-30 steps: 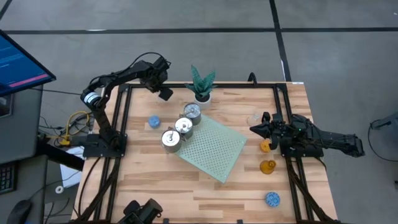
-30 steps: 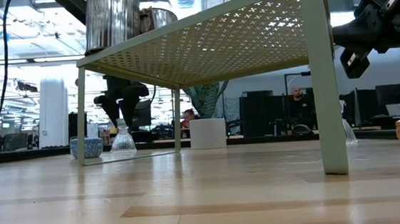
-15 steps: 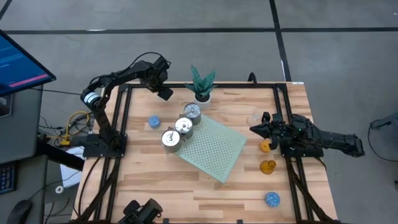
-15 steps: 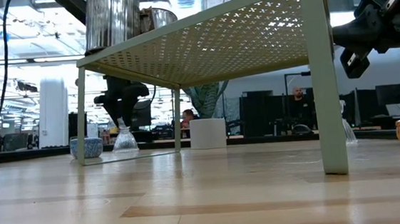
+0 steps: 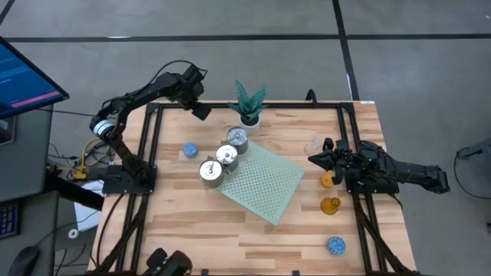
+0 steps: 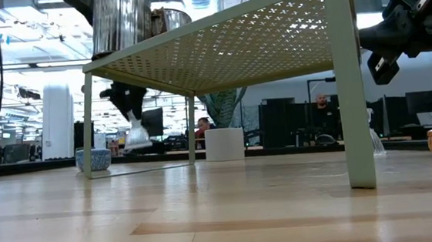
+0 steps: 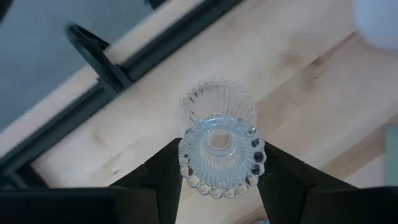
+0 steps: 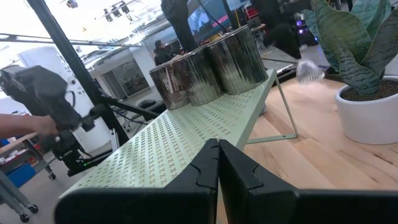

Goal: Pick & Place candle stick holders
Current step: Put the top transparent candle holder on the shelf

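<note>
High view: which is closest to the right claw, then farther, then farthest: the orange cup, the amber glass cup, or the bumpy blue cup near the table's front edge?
From the right claw:
1. Orange cup, right beside it.
2. Amber glass cup, farther along the right side.
3. Bumpy blue cup, near the front right corner.

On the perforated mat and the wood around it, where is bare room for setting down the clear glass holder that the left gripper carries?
The perforated mat is bare except its far-left corner, where three silver holders crowd together. Bare wood lies along the near edge of the table and between the blue holder and the left rail. The right side is cluttered around the right gripper. The left gripper holds the clear glass holder.
</note>
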`<control>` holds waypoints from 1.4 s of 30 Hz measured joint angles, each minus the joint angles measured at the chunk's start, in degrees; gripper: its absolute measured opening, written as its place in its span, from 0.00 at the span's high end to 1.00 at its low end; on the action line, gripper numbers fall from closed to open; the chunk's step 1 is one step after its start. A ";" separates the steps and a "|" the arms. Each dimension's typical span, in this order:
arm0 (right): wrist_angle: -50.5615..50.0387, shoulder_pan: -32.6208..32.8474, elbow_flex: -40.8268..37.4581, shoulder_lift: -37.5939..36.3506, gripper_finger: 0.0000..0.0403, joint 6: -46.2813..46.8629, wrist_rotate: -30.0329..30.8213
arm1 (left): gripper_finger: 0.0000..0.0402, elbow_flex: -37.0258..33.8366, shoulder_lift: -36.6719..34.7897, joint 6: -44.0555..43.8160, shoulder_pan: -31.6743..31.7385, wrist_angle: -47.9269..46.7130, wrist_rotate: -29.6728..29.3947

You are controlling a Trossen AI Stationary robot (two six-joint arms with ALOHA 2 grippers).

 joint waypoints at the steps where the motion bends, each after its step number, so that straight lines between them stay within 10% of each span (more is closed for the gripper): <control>1: 0.00 -0.01 -0.01 0.00 1.00 0.00 0.00 | 0.58 0.00 -1.32 -0.01 -0.08 0.01 0.01; 22: 0.00 -0.01 0.00 -0.01 1.00 -0.01 0.00 | 0.58 0.07 -29.38 -11.37 -8.29 0.60 8.03; 42: 0.00 -0.01 0.01 -0.01 1.00 -0.02 0.00 | 0.58 19.53 -22.81 -14.76 -30.45 1.69 7.96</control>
